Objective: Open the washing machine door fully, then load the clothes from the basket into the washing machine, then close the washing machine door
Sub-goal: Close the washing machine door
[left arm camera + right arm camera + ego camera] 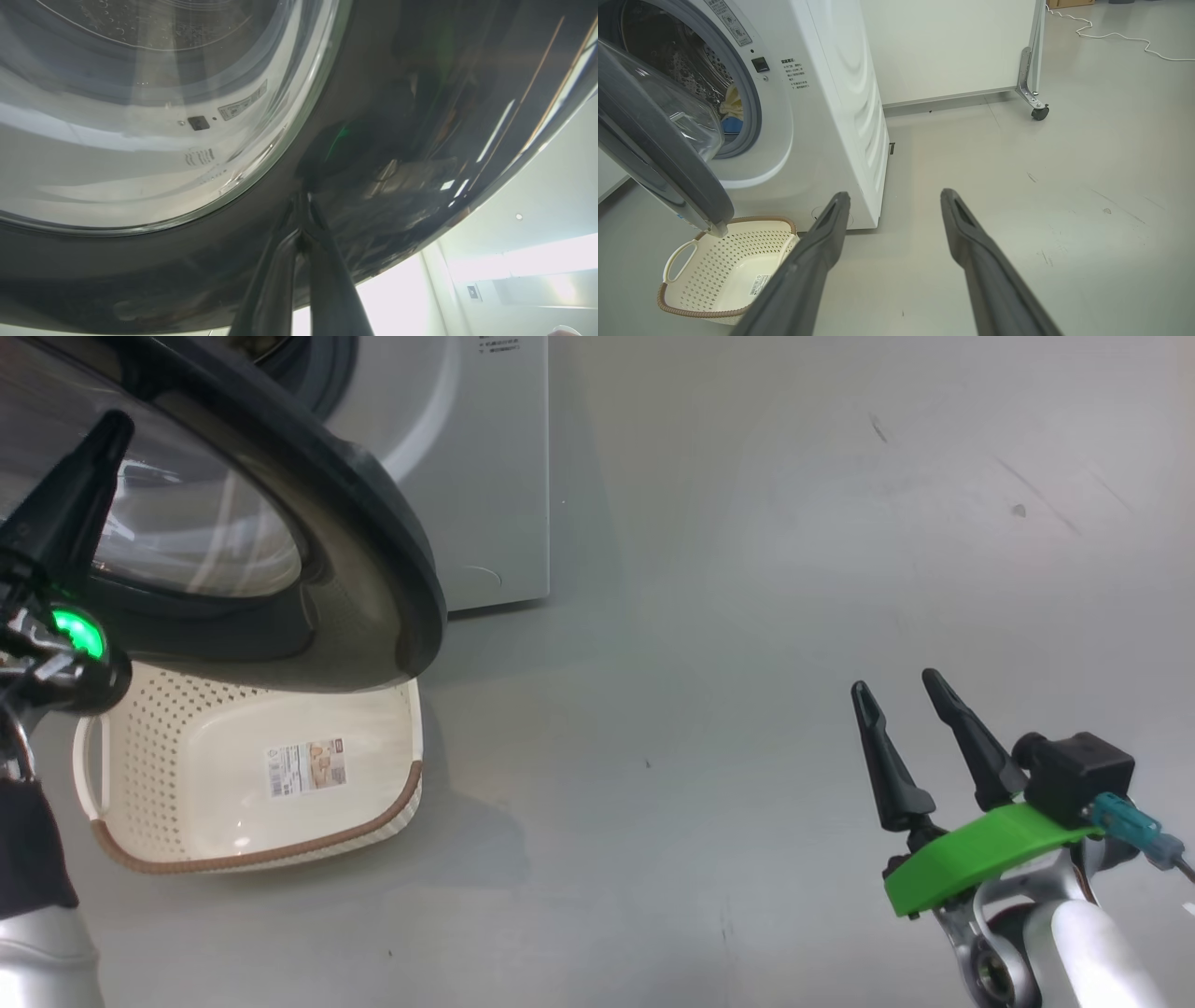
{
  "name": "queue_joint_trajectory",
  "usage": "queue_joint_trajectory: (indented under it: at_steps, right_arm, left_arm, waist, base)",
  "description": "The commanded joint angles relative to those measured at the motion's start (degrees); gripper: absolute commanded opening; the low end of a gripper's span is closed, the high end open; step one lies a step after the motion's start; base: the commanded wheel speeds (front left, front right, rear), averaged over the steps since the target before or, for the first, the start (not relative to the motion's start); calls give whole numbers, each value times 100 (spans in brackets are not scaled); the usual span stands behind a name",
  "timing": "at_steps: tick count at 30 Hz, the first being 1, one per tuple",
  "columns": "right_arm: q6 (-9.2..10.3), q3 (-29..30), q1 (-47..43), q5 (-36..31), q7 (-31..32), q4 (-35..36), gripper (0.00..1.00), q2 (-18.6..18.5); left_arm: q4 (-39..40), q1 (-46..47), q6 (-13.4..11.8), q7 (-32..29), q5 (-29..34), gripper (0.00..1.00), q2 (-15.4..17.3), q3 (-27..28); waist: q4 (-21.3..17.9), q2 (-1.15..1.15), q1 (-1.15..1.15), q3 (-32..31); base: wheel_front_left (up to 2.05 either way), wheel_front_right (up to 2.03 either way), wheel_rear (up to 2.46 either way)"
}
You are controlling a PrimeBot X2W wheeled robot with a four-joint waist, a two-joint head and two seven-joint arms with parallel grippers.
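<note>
Left gripper (302, 200): my two fingers (275, 270) are pressed together with nothing between them, tips set against the glossy black ring of the washing machine door (397, 140), just beside its glass bowl (140, 116). Right gripper (896, 683): fingers apart, idle over bare floor (700, 616) at the lower right of the head view. The door hangs part-open at upper left, its lower edge above the empty basket (261, 854). The clothes (731, 109) lie inside the drum (691, 79) of the washing machine (831, 116), upper left of the right wrist view. I judge the door rigid, hinged and slick. Closed tips may skid, so I would push on the ring near its free edge, not on the glass.
</note>
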State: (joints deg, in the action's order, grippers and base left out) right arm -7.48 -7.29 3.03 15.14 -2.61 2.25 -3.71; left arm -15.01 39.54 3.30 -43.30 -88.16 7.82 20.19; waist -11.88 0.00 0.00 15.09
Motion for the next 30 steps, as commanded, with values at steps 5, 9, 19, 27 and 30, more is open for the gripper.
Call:
queue_joint_trajectory:
  at_steps: [5, 9, 19, 27, 30]
  right_arm:
    - [-1, 6, 209, 3, -87, 122, 100, -19]
    - [-1, 46, 161, -3, -120, 92, 100, 0]
    - [-1, 155, 5, -59, -108, 79, 100, 42]
    - [-1, 168, -122, -122, -32, 112, 100, 52]
    - [-1, 150, -162, -147, 4, 135, 100, 52]
  left_arm:
    - [409, -449, 147, 136, 132, 0, 211, 285]
    - [631, -824, 222, 429, 295, 22, 127, 454]
    - [1321, -1815, 337, 2218, 2306, 100, -120, 371]
    - [1719, -2472, 237, 3516, 4266, 100, -235, -163]
    - [1764, -2782, 105, 3931, 5182, 100, -200, -495]
  waist:
    - [60, 0, 0, -136]
    - [90, 0, 0, -251]
    - [262, 0, 0, -568]
    - [380, 0, 0, -816]
    - [423, 0, 0, -888]
  base:
    - [0, 0, 0]
    - [0, 0, 0]
    - [0, 0, 0]
    - [0, 0, 0]
    - [0, 0, 0]
